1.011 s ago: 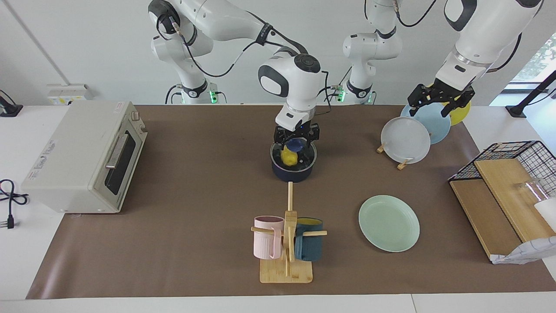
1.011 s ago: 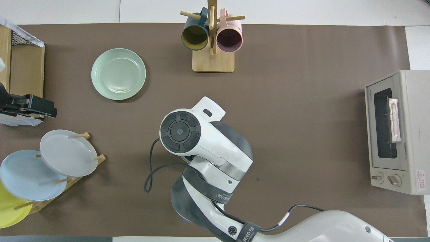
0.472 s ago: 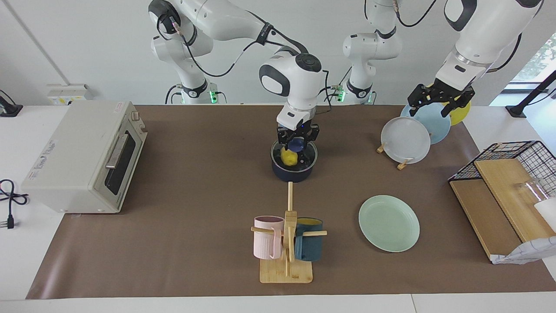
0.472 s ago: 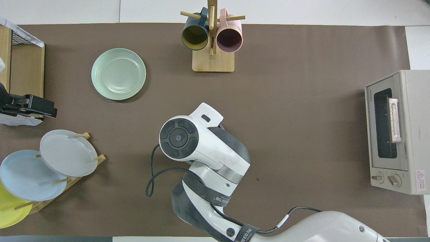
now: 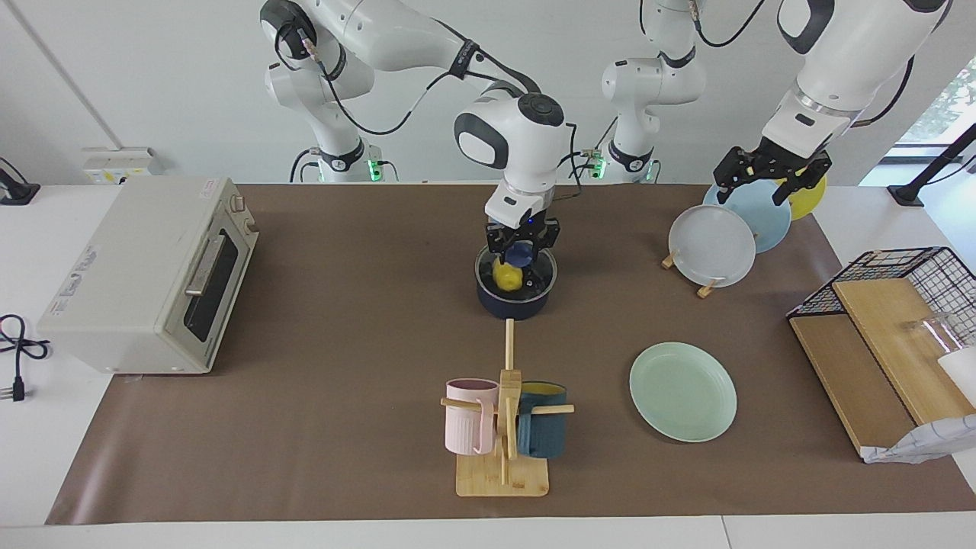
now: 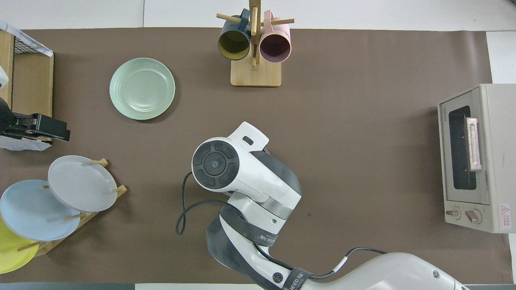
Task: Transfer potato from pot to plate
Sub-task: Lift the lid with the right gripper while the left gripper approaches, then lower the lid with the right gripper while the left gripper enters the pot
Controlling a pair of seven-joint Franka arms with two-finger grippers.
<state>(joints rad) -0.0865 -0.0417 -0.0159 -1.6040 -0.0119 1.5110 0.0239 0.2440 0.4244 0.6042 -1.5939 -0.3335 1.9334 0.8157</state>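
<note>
The yellow potato (image 5: pixel 507 276) lies in the dark navy pot (image 5: pixel 515 301) at the table's middle. My right gripper (image 5: pixel 523 245) hangs just over the pot's rim on the robots' side, fingers closed on a blue rounded thing between them. In the overhead view the right arm's wrist (image 6: pixel 225 165) hides pot and potato. The mint-green plate (image 5: pixel 682 391) (image 6: pixel 142 88) lies empty, farther from the robots, toward the left arm's end. My left gripper (image 5: pixel 772 179) (image 6: pixel 38 127) waits open over the plate rack.
A mug rack (image 5: pixel 503 427) with a pink and a teal mug stands farther from the robots than the pot. A toaster oven (image 5: pixel 149 274) is at the right arm's end. A rack of plates (image 5: pixel 713 245) and a wire basket (image 5: pixel 900 305) are at the left arm's end.
My right gripper has closed on the blue rounded thing over the pot. The potato lies where it was. The left arm has barely moved.
</note>
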